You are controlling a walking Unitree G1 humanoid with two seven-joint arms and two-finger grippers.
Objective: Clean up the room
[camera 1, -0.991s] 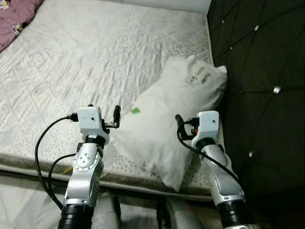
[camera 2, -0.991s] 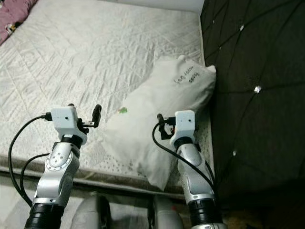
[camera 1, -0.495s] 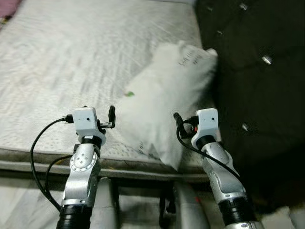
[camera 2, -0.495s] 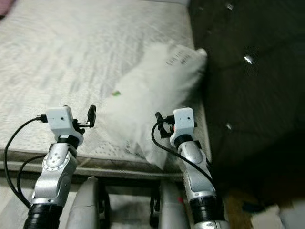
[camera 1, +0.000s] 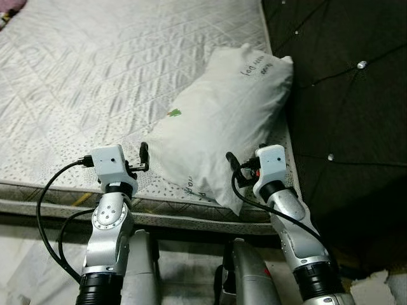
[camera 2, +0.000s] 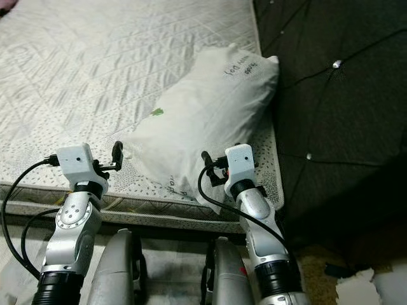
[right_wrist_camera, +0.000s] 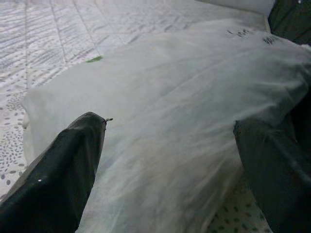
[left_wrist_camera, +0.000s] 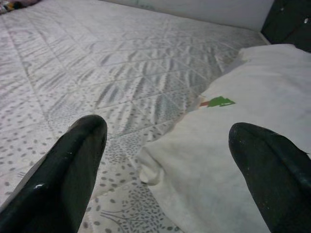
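A white pillow [camera 1: 222,130] is found lying slantwise on the bare quilted mattress [camera 1: 95,76] of a bed, near the mattress's front edge and at its right side, with its far corner set against a dark tufted headboard [camera 1: 343,95]. Handwriting is seen near the pillow's far end and a small green mark [camera 1: 173,114] on its left flank. The left tool [camera 1: 144,154] is held over the front strip of the mattress, just beside the pillow's near left corner and not touching it; its two black fingers [left_wrist_camera: 63,165] are spread wide, with nothing between them. The right tool [camera 1: 233,164] is placed at the pillow's near right end, over the mattress edge; its fingers [right_wrist_camera: 58,170] are likewise spread wide, with the pillow's white cloth lying between and ahead of them, though contact cannot be told. The robot's two grey legs [camera 1: 248,273] are seen below, before the bed.
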